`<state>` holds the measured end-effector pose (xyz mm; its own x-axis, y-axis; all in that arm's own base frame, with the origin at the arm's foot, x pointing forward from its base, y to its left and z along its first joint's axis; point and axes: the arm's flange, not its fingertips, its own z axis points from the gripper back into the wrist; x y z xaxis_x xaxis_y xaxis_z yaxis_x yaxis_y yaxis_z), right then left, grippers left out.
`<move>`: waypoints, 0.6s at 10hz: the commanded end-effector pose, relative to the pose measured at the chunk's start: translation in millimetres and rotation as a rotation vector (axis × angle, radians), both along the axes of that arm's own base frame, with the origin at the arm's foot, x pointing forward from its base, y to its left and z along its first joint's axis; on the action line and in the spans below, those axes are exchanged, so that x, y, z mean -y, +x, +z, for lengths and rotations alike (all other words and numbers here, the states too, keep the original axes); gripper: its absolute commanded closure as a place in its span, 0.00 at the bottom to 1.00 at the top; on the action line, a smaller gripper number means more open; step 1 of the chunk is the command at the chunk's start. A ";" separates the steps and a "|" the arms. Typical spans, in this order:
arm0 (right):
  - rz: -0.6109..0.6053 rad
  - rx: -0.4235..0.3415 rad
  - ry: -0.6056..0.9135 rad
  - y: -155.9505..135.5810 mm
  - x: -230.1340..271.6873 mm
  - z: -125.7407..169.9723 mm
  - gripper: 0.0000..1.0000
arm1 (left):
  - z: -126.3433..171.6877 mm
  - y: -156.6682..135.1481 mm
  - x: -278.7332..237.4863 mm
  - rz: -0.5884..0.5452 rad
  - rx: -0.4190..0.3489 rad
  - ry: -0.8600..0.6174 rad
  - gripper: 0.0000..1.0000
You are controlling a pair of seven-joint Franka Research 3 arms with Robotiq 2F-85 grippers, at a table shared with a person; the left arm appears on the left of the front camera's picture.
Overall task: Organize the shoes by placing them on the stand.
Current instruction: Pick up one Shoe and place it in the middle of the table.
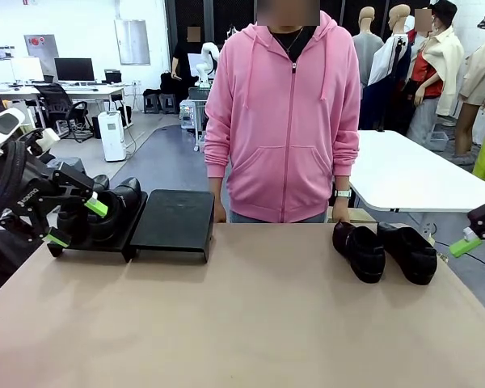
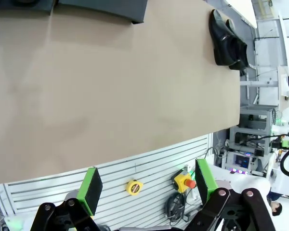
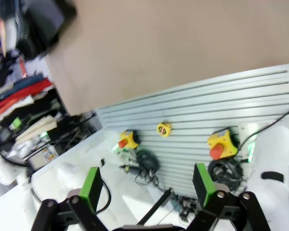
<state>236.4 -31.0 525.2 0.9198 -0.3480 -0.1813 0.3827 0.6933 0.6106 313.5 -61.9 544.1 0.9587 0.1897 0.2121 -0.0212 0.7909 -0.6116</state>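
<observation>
I find the left gripper (image 1: 77,222) spread wide and empty at the far left, in front of two shoes (image 1: 117,202) on the left platform of the stand (image 1: 174,220). The right gripper (image 3: 147,185) is spread and empty beyond the table (image 1: 226,315) edge on the right. Two more shoes (image 1: 384,250) lie far right on the table.

The front camera sits high at the robot's side of the tan matte table (image 1: 242,323) and faces straight across it at the person in a pink zip hoodie (image 1: 284,121), who stands close at the far edge. The left wrist camera is rolled and looks past the left gripper (image 2: 148,184) from outside the table's near edge. It shares with the front view the tabletop, the pair of black glossy leather loafers (image 2: 226,41) and a corner of the low flat black stand (image 2: 106,7). The right wrist camera, blurred, looks past the right gripper (image 3: 146,186) at that same near edge. Both wrist views share the ribbed grey metal panel (image 3: 207,106) below it.
</observation>
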 end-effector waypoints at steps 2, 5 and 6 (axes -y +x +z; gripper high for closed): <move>-0.013 -0.025 -0.490 138.9 -39.3 -10.7 0.00 | -0.8 -2.2 -0.6 0.004 -0.004 0.003 0.00; 0.014 0.218 -0.634 241.5 -49.0 -46.1 0.00 | -0.8 -2.2 -0.6 0.004 -0.004 0.003 0.00; 0.010 0.305 -0.654 252.5 -46.3 -49.4 0.00 | -0.8 -2.2 -0.6 0.004 -0.004 0.003 0.00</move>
